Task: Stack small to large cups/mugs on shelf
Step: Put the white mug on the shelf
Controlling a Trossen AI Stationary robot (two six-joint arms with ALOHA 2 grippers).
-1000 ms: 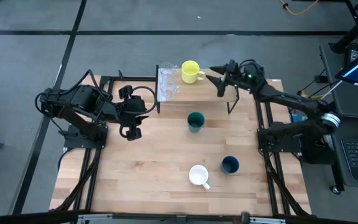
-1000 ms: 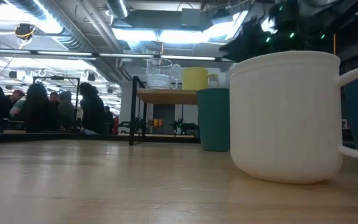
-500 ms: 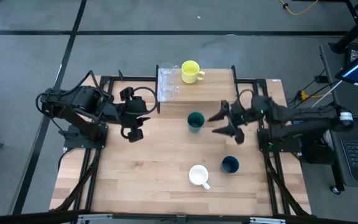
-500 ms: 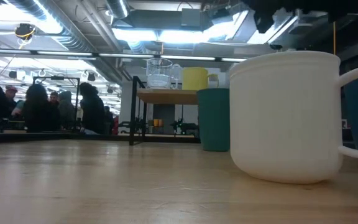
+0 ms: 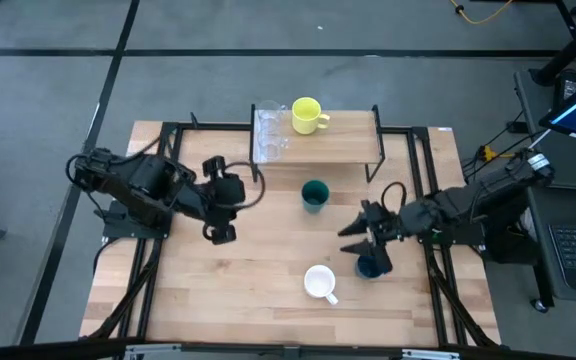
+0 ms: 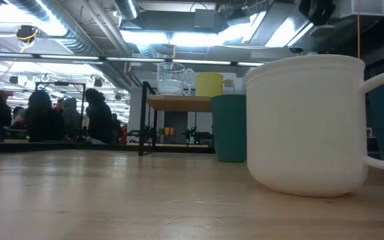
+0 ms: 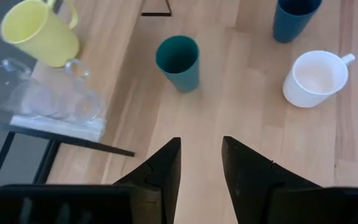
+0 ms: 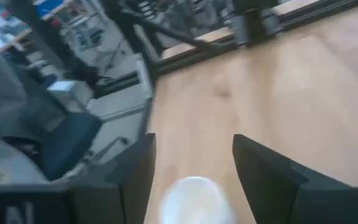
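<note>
The shelf (image 5: 333,148) stands at the table's far side and carries two clear glasses (image 5: 268,138) and the yellow mug (image 5: 306,115). The teal cup (image 5: 315,195), the dark blue cup (image 5: 369,268) and the white mug (image 5: 319,282) stand upright on the table. My right gripper (image 5: 354,240) is open and empty in the air, over the far side of the dark blue cup; its wrist view shows the white mug (image 8: 194,199) ahead between its fingers. My left gripper (image 5: 232,200) is open and empty left of the teal cup (image 7: 178,61).
The shelf's black legs (image 5: 373,168) stand on the tabletop just beyond the teal cup. Bare wood lies between the left gripper and the white mug (image 7: 316,78). In the low view the white mug (image 6: 305,123) fills the foreground, and people stand in the room behind.
My right gripper has swung from over the shelf's right end toward the table's near edge, and now hangs beside the dark blue cup, still open. My left gripper has shifted a little toward the right and near side. No cup has moved.
</note>
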